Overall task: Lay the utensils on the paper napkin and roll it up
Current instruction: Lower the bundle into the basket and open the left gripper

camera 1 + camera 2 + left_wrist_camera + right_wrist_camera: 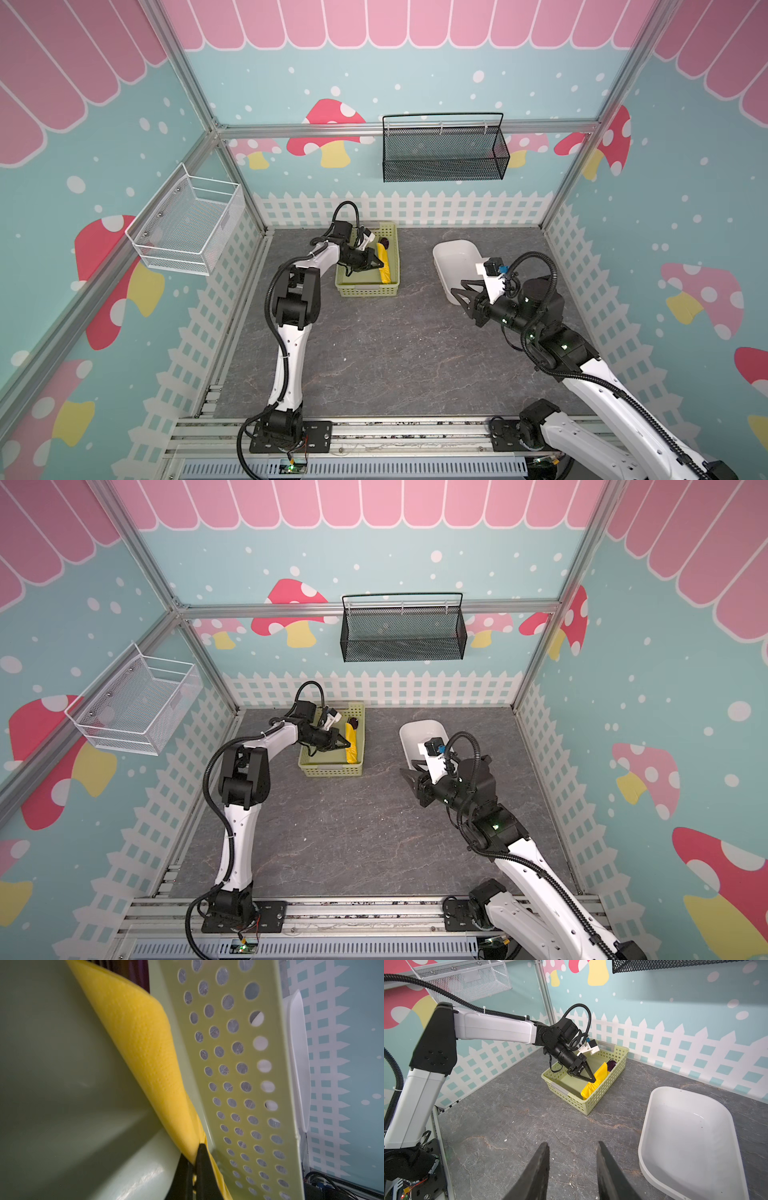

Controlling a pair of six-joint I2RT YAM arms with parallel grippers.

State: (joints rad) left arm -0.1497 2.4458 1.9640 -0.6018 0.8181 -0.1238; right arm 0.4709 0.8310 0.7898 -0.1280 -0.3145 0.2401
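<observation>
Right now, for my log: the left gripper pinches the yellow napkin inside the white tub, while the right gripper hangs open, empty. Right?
Not the tub: the left gripper pinches the napkin inside the green basket, as the right wrist view shows. The right gripper hangs open, empty.

— The napkin point(141, 1047)?
— Matt yellow paper, finely embossed. My fingers point(201, 1165): matt black.
— The basket point(62, 1084)?
— Smooth, glossy green plastic. The tub point(691, 1147) is glossy white plastic; the tabletop point(550, 1122), matt and stone-veined.
</observation>
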